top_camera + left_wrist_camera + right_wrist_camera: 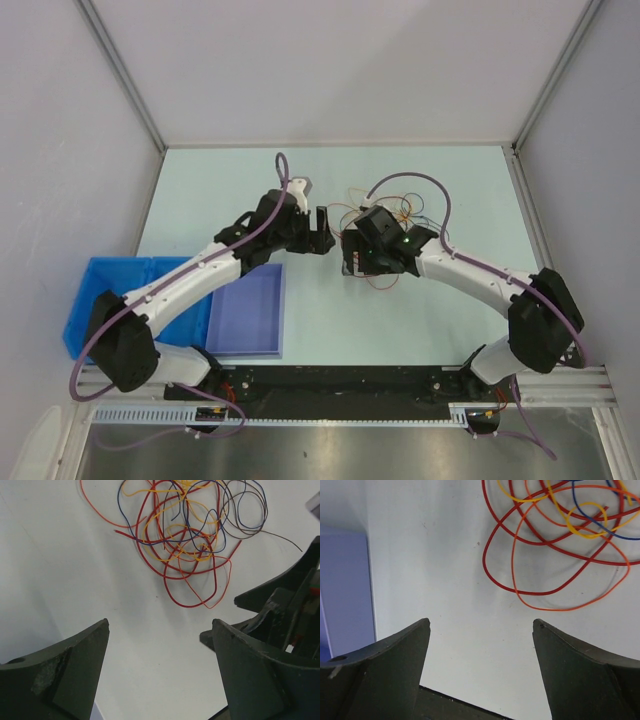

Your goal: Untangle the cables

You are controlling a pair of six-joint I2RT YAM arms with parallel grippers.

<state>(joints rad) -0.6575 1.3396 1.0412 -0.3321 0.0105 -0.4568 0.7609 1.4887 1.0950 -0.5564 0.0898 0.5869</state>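
Zero strands look separated; cables lie in one overlapping knot on the table, just ahead of both grippers (red, orange, yellow, blue loops all crossing); left gripper and right gripper spread wide, holding nothing; all untangling remains.

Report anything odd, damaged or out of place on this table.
The cables are the only mess: red, orange, yellow, blue and dark loops cross in one tangled heap on the white table. One finger of the open right pincer shows a pale scuffed patch. Nothing looks spilled.
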